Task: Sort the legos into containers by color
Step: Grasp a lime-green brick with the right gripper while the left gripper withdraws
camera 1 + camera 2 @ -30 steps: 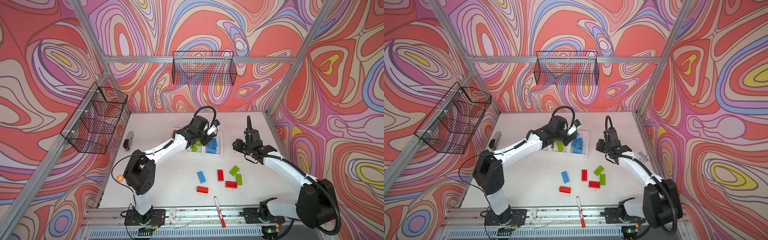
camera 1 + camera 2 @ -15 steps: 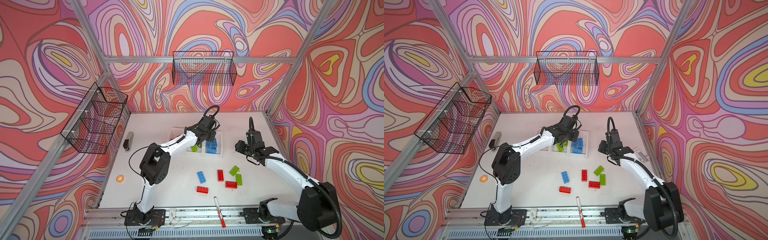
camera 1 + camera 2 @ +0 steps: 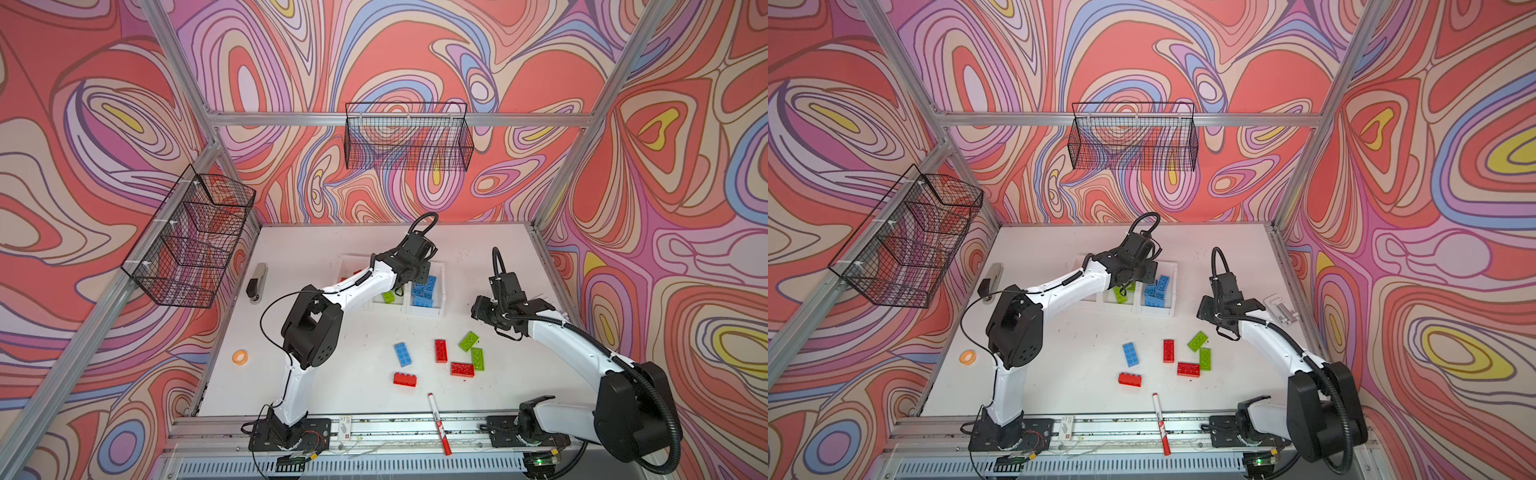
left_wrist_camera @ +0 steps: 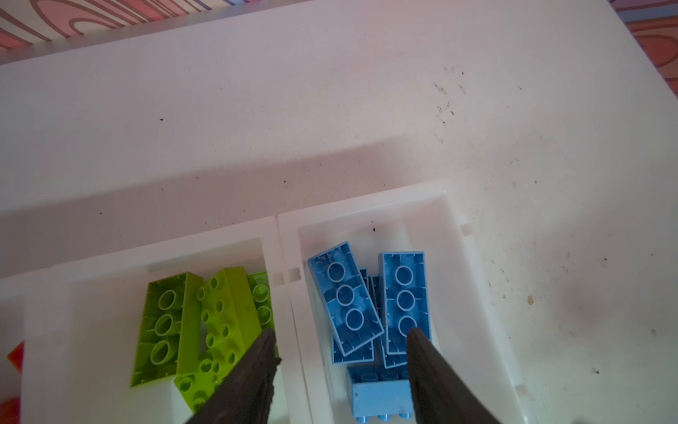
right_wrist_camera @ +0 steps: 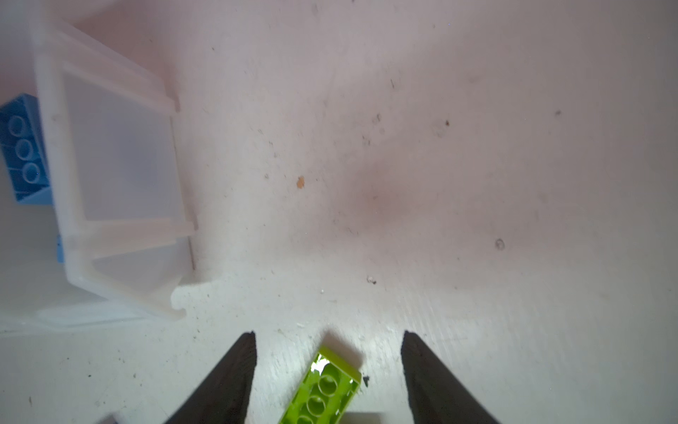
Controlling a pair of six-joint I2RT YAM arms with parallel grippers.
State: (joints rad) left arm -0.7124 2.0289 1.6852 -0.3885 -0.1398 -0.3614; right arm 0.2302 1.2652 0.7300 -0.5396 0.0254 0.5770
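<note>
White containers [image 4: 290, 249] share a rim beneath the spread left gripper [image 4: 342, 330].

Bare counter [image 3: 316, 257] lies open to you behind the containers [image 3: 426, 311] and between them and the right arm [image 3: 561, 336]. The left arm [image 3: 357, 286] stretches over the left and middle containers, closing them from above. Loose legos [image 3: 441, 351] crowd the front middle. The strip between them and the containers is free, as is the left side up to the tape ring [image 3: 240, 356].
</note>
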